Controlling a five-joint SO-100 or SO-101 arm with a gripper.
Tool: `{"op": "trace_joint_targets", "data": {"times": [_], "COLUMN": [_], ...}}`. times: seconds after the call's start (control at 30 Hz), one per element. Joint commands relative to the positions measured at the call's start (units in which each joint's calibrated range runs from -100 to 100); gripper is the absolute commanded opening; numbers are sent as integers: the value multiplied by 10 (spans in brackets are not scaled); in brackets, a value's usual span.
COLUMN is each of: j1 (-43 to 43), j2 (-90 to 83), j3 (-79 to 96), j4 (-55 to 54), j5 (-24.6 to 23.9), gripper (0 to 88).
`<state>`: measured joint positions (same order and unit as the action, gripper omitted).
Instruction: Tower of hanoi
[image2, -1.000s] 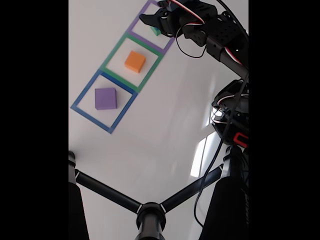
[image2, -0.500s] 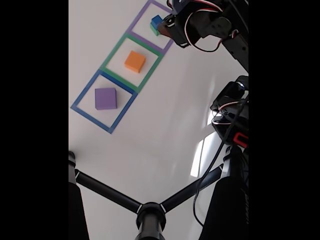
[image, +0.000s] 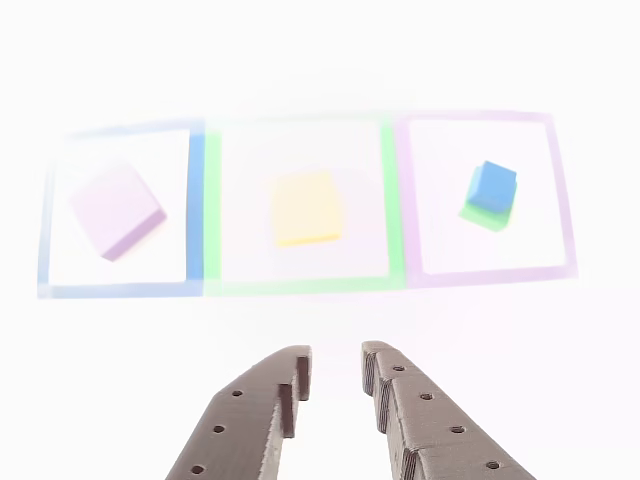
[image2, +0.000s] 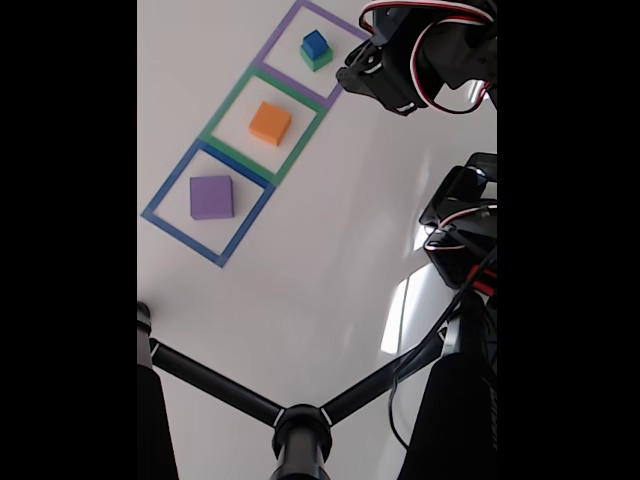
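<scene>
Gripper: hangs above the table on the near side of the taped row, jaws parted by a narrow gap, grips nothing. Points toward the strip between the middle and right-hand squares in the other view, well apart from every block; probably a height chosen to keep all three squares in sight before committing to a pick.

Blue cube: sits on top of the green block, inside the purple-taped square, at the right end of the row in the other view. Rests a little off-centre and turned against the green one, so that a green edge peeks out below. Smaller on larger, as the puzzle's rule demands; judged a legal stack of two.

Orange block: lies alone in the middle, green-taped square, roughly centred, clear of the tape. Purple block: lies alone in the blue-taped square at the left end, turned at an angle to its frame. Looks the largest of the four, hence presumably the base piece.

Taped squares: serve as the three pegs, set edge to edge in one line so that each reach differs only in swing.

Judgement: puzzle partway, four blocks spread over three squares. Risk for a next pick: jaws narrow, so need widening before descending over any block; skewed blue cube could slide off if nudged.
</scene>
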<state>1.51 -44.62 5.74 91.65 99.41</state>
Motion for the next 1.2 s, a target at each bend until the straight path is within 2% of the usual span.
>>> {"op": "trace_joint_targets", "data": {"times": [0.0,0.23,0.4,0.53,0.77,1.17], "j1": [-4,11,12,12,4,46], "j2": [-13,-44,-51,-39,23,237], "j3": [47,273,465,611,729,742], "j4": [-49,-278,-523,-736,-938,-1173], "j5": [6,6,6,6,6,6], "gripper": [128,247,359,398,430,430]}}
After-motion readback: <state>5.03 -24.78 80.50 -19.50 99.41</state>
